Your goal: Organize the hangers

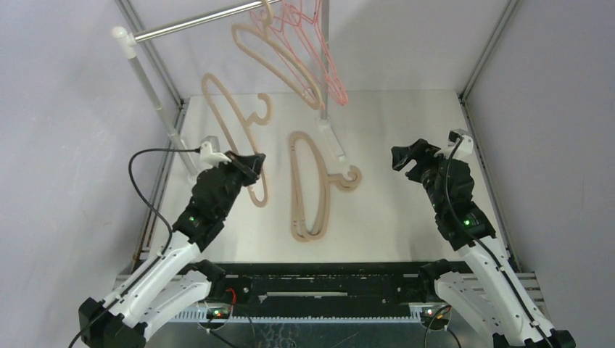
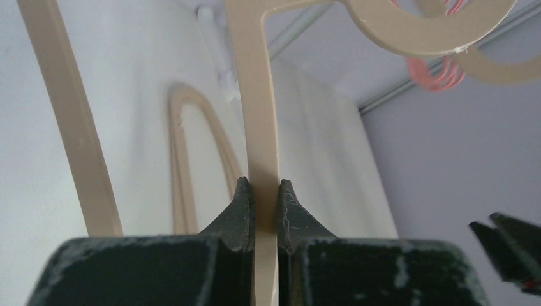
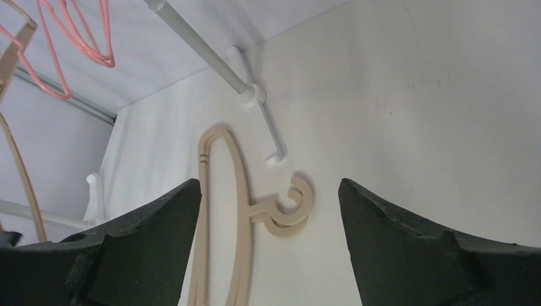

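Observation:
My left gripper [image 1: 247, 165] is shut on the bar of a beige hanger [image 1: 265, 110] and holds it up off the table, hook pointing right. In the left wrist view the bar [image 2: 260, 127] runs straight up between my shut fingers [image 2: 241, 210]. A stack of beige hangers [image 1: 307, 190] lies flat mid-table; it also shows in the right wrist view [image 3: 237, 204]. One beige hanger [image 1: 270, 54] and several pink wire hangers [image 1: 319, 51] hang on the rail. My right gripper [image 1: 408, 159] is open and empty, right of the stack, jaws wide [image 3: 268, 185].
The silver rail [image 1: 196, 25] runs across the back on white posts [image 1: 145, 80]. One post's foot [image 3: 255, 97] stands just behind the flat stack. Metal frame edges [image 1: 479, 65] bound the white table at both sides.

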Robot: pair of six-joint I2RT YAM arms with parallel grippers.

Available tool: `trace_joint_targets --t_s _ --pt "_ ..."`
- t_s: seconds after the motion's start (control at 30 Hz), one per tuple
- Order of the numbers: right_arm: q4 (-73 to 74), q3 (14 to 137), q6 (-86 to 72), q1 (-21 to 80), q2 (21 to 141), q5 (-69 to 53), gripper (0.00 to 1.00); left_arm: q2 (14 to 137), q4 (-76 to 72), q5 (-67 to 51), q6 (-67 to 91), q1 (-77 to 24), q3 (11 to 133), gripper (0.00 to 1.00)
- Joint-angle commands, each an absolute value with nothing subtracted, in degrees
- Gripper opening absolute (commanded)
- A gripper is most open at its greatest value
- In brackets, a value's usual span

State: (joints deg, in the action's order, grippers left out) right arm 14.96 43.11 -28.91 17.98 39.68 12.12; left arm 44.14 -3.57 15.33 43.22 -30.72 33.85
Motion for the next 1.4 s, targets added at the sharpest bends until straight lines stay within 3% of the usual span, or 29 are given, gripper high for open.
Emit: trace_joint_targets --t_s 0.0,0.57,1.37 --pt "12.18 43.34 -29.36 17.67 40.15 11.17 0.87 45.80 -10.88 10.70 42.99 -25.80 40.68 0.00" --pt "14.05 45.15 -27.58 17.61 40.87 13.15 0.88 64.42 -18.03 -0.28 45.49 -17.36 66.94 0.00" --pt "16.32 46.18 -26.37 17.49 40.87 15.09 0.88 84.14 -22.31 -1.08 54.18 -12.86 76.88 0.00"
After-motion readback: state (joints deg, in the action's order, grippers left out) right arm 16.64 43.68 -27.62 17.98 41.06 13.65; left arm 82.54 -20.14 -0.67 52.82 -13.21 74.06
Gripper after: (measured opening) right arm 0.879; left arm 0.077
